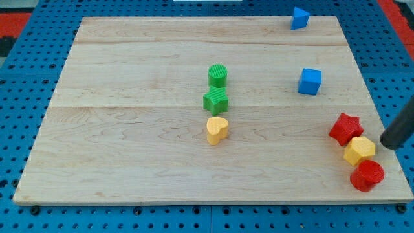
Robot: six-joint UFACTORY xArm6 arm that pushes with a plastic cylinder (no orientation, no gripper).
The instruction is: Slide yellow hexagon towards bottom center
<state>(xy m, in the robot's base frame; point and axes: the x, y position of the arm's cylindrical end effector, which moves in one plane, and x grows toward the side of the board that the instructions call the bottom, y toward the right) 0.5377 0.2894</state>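
The yellow hexagon (pixel 359 150) lies near the board's bottom right corner, between a red star (pixel 345 128) above it and a red cylinder (pixel 367 175) below it. My rod comes in from the view's right edge. My tip (pixel 387 144) sits just to the right of the yellow hexagon, very close to it, and I cannot tell whether it touches.
A yellow heart (pixel 217 129) lies at the board's middle with a green star (pixel 216 101) and a green cylinder (pixel 218 76) above it. A blue cube (pixel 310 81) sits right of centre. Another blue block (pixel 299 18) rests at the top edge. The wooden board (pixel 129 129) lies on a blue pegboard.
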